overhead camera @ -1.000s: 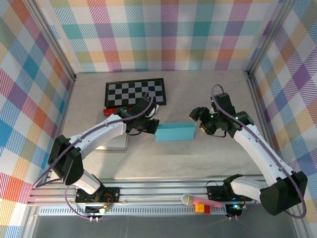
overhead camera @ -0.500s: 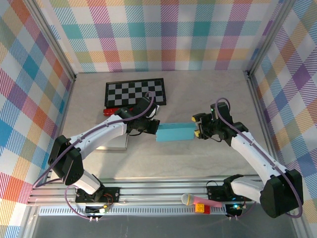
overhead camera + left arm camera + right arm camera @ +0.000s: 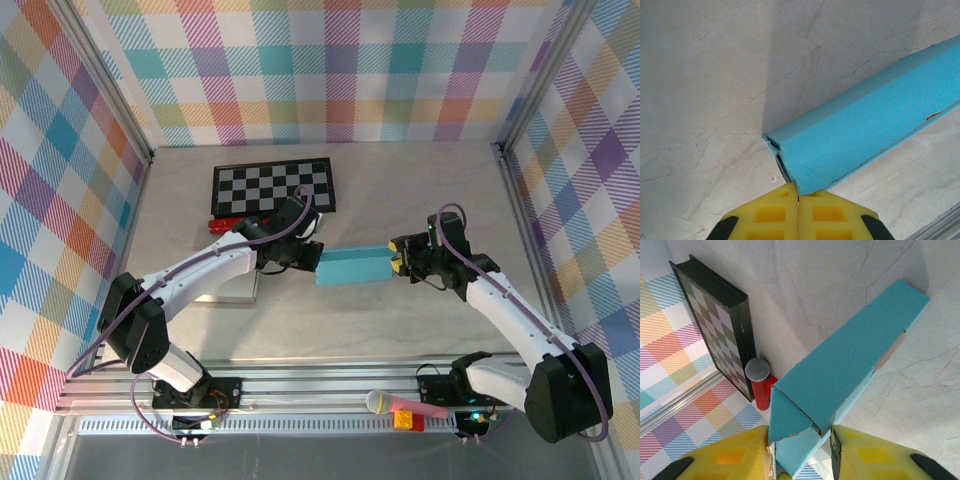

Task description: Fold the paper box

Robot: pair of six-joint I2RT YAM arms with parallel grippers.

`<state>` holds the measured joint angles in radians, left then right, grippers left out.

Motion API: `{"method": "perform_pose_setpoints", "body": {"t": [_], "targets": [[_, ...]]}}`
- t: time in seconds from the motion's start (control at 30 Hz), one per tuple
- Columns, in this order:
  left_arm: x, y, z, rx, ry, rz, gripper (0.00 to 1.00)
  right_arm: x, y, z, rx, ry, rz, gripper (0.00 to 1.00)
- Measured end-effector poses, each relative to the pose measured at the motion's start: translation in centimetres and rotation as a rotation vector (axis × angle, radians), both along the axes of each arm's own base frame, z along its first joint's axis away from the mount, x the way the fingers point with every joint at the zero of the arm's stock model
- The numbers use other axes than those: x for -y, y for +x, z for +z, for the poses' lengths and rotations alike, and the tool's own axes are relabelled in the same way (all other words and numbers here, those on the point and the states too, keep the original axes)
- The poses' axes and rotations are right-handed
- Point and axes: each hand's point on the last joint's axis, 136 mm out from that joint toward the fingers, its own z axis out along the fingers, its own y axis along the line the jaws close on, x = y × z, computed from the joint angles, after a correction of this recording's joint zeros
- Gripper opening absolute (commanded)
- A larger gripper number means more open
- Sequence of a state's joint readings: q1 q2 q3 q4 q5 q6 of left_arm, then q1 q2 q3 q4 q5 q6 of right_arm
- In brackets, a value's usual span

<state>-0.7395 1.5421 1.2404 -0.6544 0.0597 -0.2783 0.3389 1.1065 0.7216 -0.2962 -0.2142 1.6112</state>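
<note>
Top external view showed the long light-blue paper box point(image 3: 353, 267) mid-worktop, lying left to right between both arms. Left gripper point(image 3: 312, 258) was pinched shut on its left end. Right gripper point(image 3: 397, 263) sat part-open around its right end; I could not tell if it squeezed.

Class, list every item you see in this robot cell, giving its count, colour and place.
light blue paper box: 1, light blue, table centre
black-and-white chessboard: 1, black and white, far left of table
red-handled microphone: 1, red with grey head, beside chessboard's near edge
pink-handled microphone: 1, pink, on near rail
table: 1, beige marbled
left fingers: 2, yellow, shut on box's left end
right fingers: 2, yellow, astride box's right end
</note>
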Motion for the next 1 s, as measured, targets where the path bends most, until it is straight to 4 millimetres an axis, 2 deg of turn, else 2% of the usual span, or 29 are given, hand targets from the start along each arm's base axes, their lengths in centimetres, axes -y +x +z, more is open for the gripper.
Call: {"method": "perform_pose_setpoints", "body": {"t": [0.2, 0.33, 0.47, 0.6, 0.73, 1.0], "targets": [[-0.4, -0.7, 0.0, -0.047, -0.011, 0.049, 0.33, 0.1, 0.0, -0.2, 0.006, -0.001, 0.007, 0.35], [-0.9, -1.0, 1.4, -0.063, -0.084, 0.125, 0.43, 0.1, 0.0, -0.2, 0.011, -0.007, 0.014, 0.35], [-2.3, -0.5, 3.2, -0.086, -0.205, 0.252, 0.44, 0.1, 0.0, -0.2, 0.015, -0.009, 0.017, 0.35], [-3.0, 0.5, 2.6, -0.144, -0.296, 0.37, 0.44, 0.1, 0.0, -0.2, 0.017, -0.01, 0.019, 0.35], [-2.3, 0.5, 1.6, -0.211, -0.36, 0.416, 0.42, 0.1, 0.0, -0.2, 0.017, -0.01, 0.019, 0.35], [-0.6, 1.1, 1.3, -0.263, -0.452, 0.436, 0.38, 0.1, 0.0, -0.2, 0.018, -0.01, 0.019, 0.35]]}}
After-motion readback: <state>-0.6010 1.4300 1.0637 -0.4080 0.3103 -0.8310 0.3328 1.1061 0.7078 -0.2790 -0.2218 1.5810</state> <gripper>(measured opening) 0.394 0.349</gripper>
